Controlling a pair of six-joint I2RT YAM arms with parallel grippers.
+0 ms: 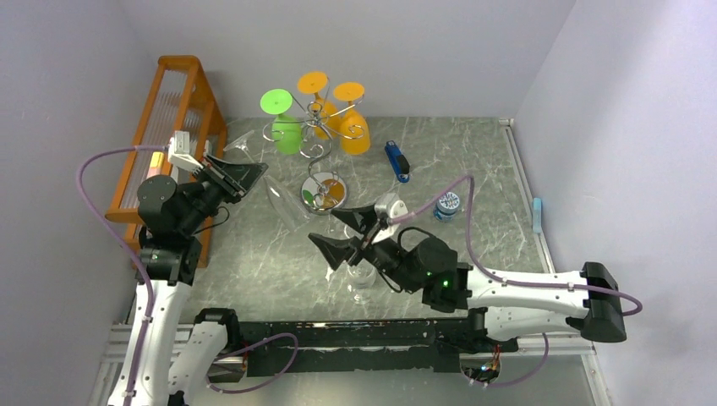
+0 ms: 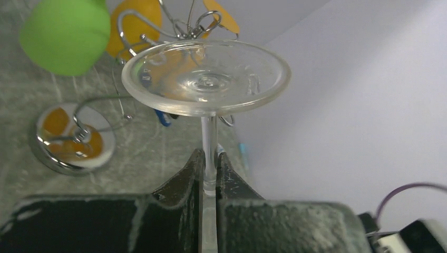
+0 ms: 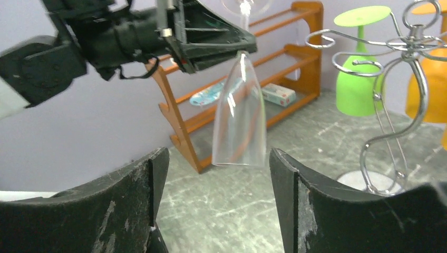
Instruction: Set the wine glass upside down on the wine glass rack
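Note:
A clear wine glass (image 1: 281, 201) hangs upside down and tilted in my left gripper (image 1: 241, 173), which is shut on its stem. In the left wrist view its round foot (image 2: 205, 79) is above the fingers (image 2: 185, 176), close to the hook arms. The chrome wine glass rack (image 1: 317, 128) stands at the back centre on a mirrored base (image 1: 324, 192), to the right of the held glass. It also shows in the right wrist view (image 3: 400, 47). My right gripper (image 1: 347, 228) is open and empty, its view facing the glass bowl (image 3: 240, 121).
A green glass (image 1: 286, 127) and two orange glasses (image 1: 351, 127) hang on the rack. An orange wooden shelf (image 1: 173, 127) stands at the left. Another clear glass (image 1: 362, 283) stands under the right arm. A blue object (image 1: 397, 161) and a small jar (image 1: 447, 205) lie to the right.

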